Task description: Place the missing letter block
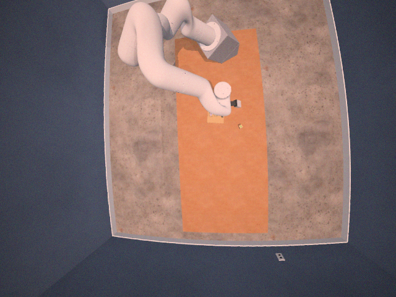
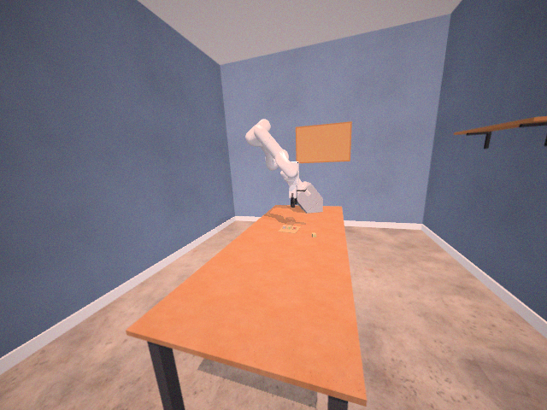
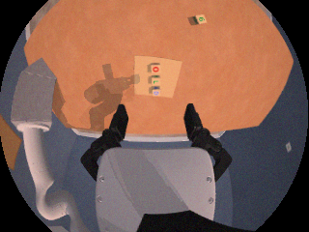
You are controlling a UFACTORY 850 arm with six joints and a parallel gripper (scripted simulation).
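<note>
The pale mat (image 1: pixel 215 120) (image 2: pixel 289 231) (image 3: pixel 170 77) lies flat on the table. Three blocks stand on it in a nearly straight row: one with a red O (image 3: pixel 155 69), one with a green L (image 3: pixel 155 80) in the middle, and one with a blue-violet letter, seemingly D (image 3: pixel 155 92). From the base side the order is O, L, D. The letters are too small to judge exact tilt. The fourth block (image 1: pixel 240 126) (image 2: pixel 314 234) (image 3: pixel 201 19), with a green mark on top, lies off the mat. My gripper (image 2: pixel 293 204) (image 3: pixel 155 110) is open and empty, high above the table; the arm hides it in the top view.
The orange table (image 1: pixel 223 179) (image 2: pixel 265 300) carries the grey robot base (image 1: pixel 223 47) (image 2: pixel 310 198) at its far end. The arm (image 1: pixel 179 80) covers part of the mat in the top view. Its shadow falls beside the mat in the wrist view.
</note>
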